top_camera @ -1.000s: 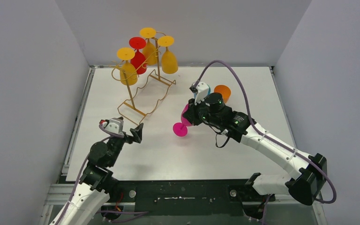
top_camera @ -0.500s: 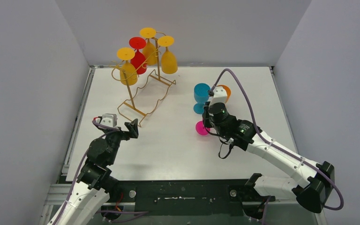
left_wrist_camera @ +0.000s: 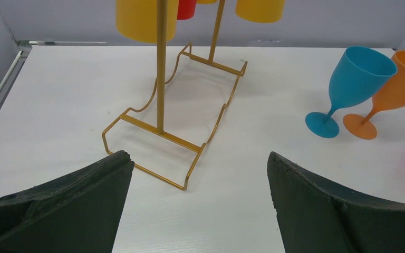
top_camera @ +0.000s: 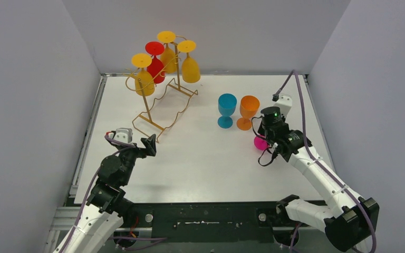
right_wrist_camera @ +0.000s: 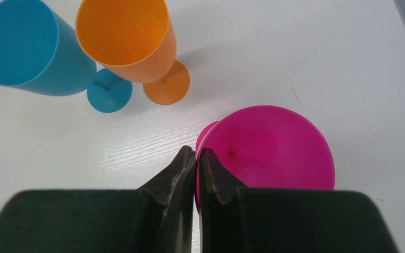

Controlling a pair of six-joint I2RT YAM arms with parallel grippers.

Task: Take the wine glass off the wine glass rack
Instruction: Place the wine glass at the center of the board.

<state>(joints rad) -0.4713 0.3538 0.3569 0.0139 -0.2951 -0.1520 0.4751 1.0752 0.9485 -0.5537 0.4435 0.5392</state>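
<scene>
The gold wire wine glass rack point(top_camera: 164, 100) stands at the back left with three yellow glasses point(top_camera: 190, 62) and a red glass point(top_camera: 155, 66) hanging upside down on it. It also shows in the left wrist view point(left_wrist_camera: 174, 105). My right gripper point(right_wrist_camera: 196, 154) is shut on the rim of a pink wine glass point(right_wrist_camera: 274, 150), held upright at the right of the table point(top_camera: 260, 143), one finger inside the bowl. My left gripper point(left_wrist_camera: 198, 174) is open and empty, just in front of the rack's base.
A blue glass point(top_camera: 227, 109) and an orange glass point(top_camera: 248, 110) stand upright side by side on the white table point(top_camera: 200, 163), just left of the pink glass. Grey walls close in the left, back and right sides.
My right gripper has carried the pink glass from the table's middle to the right, past the blue and orange glasses, turning it upright. The left gripper drew back slightly and then held still.
</scene>
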